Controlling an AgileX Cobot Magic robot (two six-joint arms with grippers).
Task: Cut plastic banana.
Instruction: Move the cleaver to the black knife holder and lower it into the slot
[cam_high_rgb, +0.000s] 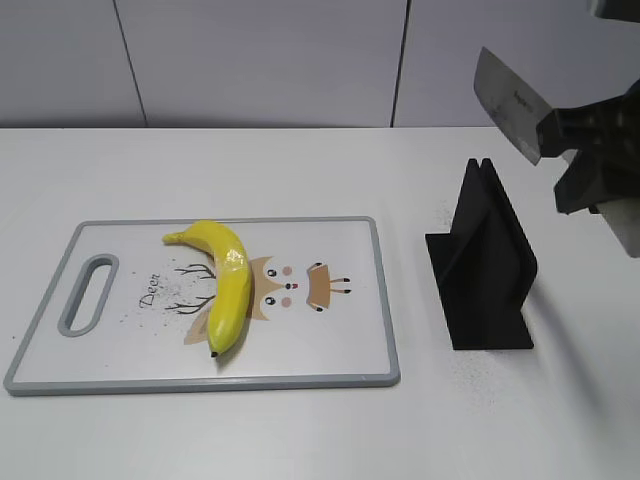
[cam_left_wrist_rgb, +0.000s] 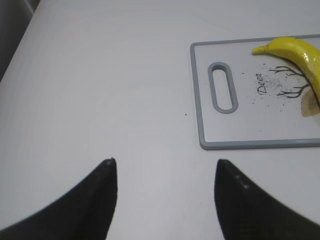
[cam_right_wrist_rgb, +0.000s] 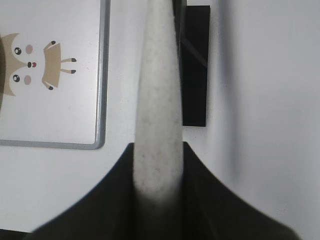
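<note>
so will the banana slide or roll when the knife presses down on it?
Likely slippery: the banana is glossy on a smooth cutting board. The curve lying flat should resist rolling. Nothing steadies it; the left gripper hangs open off the board.

One banana (cam_high_rgb: 225, 280), one knife (cam_high_rgb: 508, 103), one board (cam_high_rgb: 340, 300), one stand (cam_high_rgb: 485, 262)

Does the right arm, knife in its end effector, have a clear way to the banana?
Probably yes. The knife is held high above the black knife stand, and nothing stands between it and the banana on the cutting board.
</note>
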